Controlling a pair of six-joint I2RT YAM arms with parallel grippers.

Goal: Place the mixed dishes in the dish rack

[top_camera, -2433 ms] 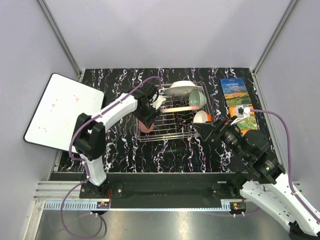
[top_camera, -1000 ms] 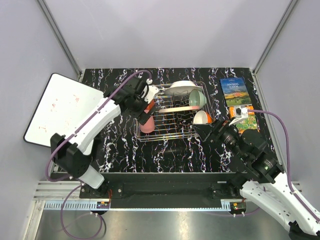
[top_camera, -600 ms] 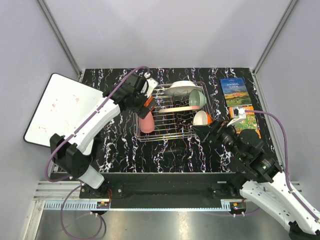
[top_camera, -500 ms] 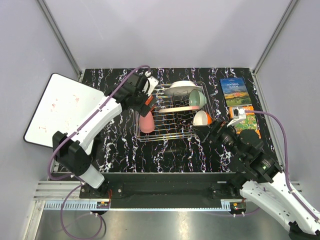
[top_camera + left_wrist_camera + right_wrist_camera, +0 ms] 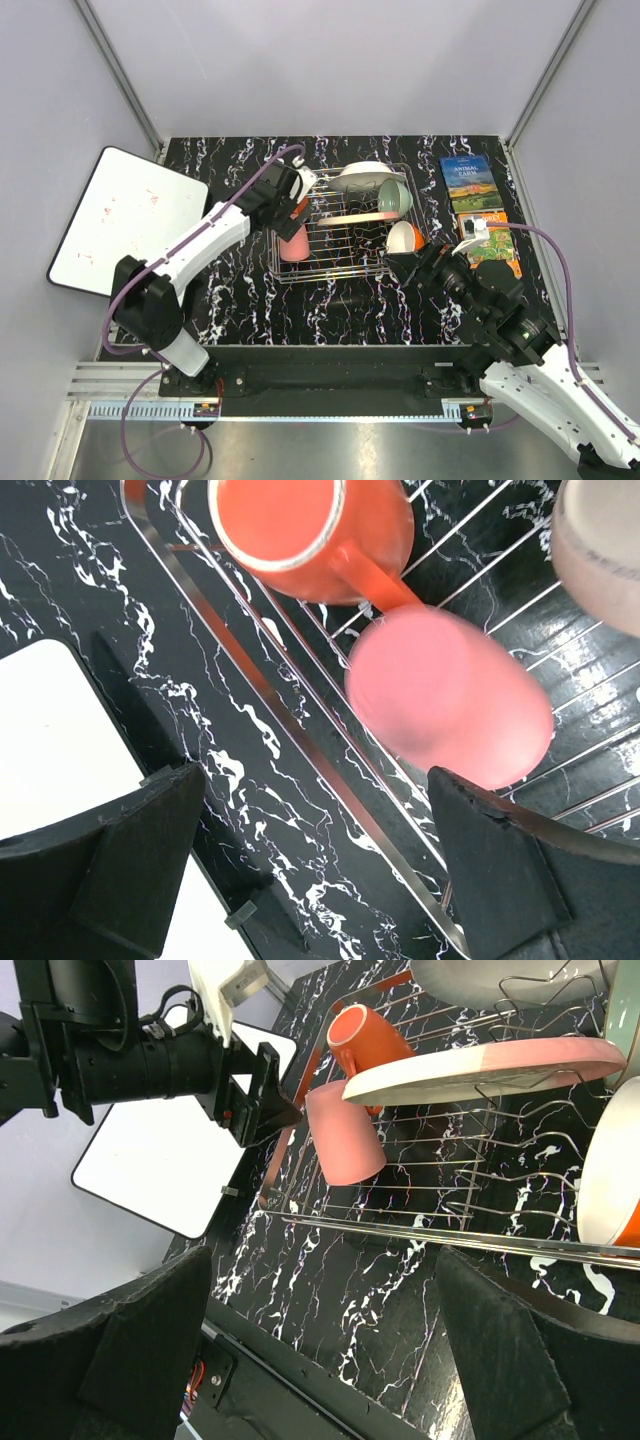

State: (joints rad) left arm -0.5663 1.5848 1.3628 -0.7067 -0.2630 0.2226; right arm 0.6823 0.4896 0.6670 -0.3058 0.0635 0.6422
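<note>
Six dishes all sit in the dish rack (image 5: pixel 335 262), so loading looks essentially done.

- **Right gripper:** The right gripper (image 5: pixel 320 1360) is nearest, hanging by the rack's 5 o'clock corner. Its jaws are spread wide with nothing between them, and it is likely just standing by.
- **Cup:** The pink handleless cup (image 5: pixel 450 710) rests tipped among the wires at the rack's 8 o'clock corner. It is blurred in the left wrist view. Its narrow end is up in the right wrist view, so it is probably mouth down to drain, but I can't confirm that.
- **Left gripper:** The left gripper (image 5: pixel 315 880) hovers over the 9 o'clock rail beside the cup. Its jaws are wide apart, empty and clear of the cup, and the wires carry the cup without help.
- **Mug:** The orange-red handled mug (image 5: pixel 315 530) is just past the cup at 11 o'clock. It lies tipped with its base toward the left wrist camera, and its handle points at the cup and seems to touch it.
- **Plate, mid rack:** The pink-and-cream plate (image 5: pixel 490 1070) stands upright in a slot.
- **Bowls:** The orange bowl (image 5: pixel 404 236) stands on edge at 3 o'clock by the right rail, white inside showing. The mint-green bowl (image 5: pixel 395 197) is beyond it at 2 o'clock, also on edge.
- **Plate, far side:** The white plate (image 5: pixel 362 177) leans at the 12 o'clock end.
- **Outside the rack:** The white board (image 5: pixel 125 220) lies off at 9 o'clock and the two books (image 5: pixel 468 180) at 2 to 3 o'clock. Neither is part of the load.
</note>
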